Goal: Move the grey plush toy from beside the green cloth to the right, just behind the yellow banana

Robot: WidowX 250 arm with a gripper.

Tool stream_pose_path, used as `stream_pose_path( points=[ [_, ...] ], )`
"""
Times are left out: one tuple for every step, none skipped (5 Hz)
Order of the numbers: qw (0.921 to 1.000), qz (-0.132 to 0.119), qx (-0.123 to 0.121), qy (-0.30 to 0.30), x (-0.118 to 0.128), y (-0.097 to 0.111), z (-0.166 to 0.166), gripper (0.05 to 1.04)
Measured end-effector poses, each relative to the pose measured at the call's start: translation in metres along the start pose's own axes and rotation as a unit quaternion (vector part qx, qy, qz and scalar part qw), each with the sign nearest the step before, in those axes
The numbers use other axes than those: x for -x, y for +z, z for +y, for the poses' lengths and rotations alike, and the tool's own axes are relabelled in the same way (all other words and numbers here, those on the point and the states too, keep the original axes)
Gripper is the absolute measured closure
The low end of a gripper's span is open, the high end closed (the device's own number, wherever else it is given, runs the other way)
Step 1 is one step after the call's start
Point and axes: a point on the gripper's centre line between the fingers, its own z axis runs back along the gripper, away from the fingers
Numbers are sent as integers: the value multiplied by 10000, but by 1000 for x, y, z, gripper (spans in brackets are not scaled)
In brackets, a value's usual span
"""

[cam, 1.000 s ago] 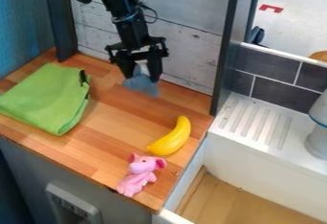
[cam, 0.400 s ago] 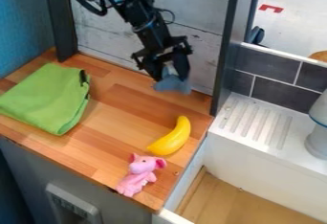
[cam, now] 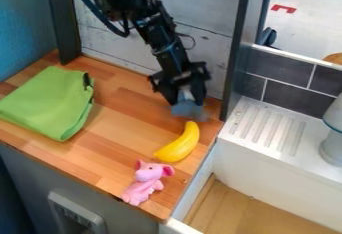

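Blue-grey soft thing: it hangs from the gripper (cam: 185,99) at the far right of the wooden counter (cam: 127,138), a pale part up between the fingers and the blue-grey mass (cam: 189,110) below them. Whether its underside touches the wood, I cannot tell.
Grip: closed on the soft thing, one finger to each side of it. It looks pliable, so a steady, moderate squeeze should serve — enough to stop it slipping, with no need to crush it.
Yellow banana: the banana (cam: 180,144) lies nearer than the held thing, its far tip just beside the hanging part in this view. Good handling here means keeping enough height to pass over that tip, or staying to its far side; a low sweep toward the near edge could snag or roll it.
Swing: a limp load can sway, so slow, even travel and a short pause before any release would be wise. Opening the fingers evenly, with the underside resting on something, should keep it from dropping crooked.
Black arm: the arm (cam: 157,25) comes in from the top edge, left of centre, and slants down to the right, the gripper pointing down with a slight tilt. The dark upright post (cam: 237,53) stands close on its right — sideways room there looks small.
Pink toy and green cloth: the pink toy (cam: 145,182) lies near the counter's near right corner, the folded green cloth (cam: 50,103) at the left.
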Motion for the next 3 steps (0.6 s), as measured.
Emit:
stream_pose_path(
  points=[
    [9999, 83, -113, -71, -3, -7, 0, 376],
    [9997, 69, -212, -46, -3, -8, 0, 333],
    [9997, 64, -213, -54, -3, -8, -1, 105]
  ],
)
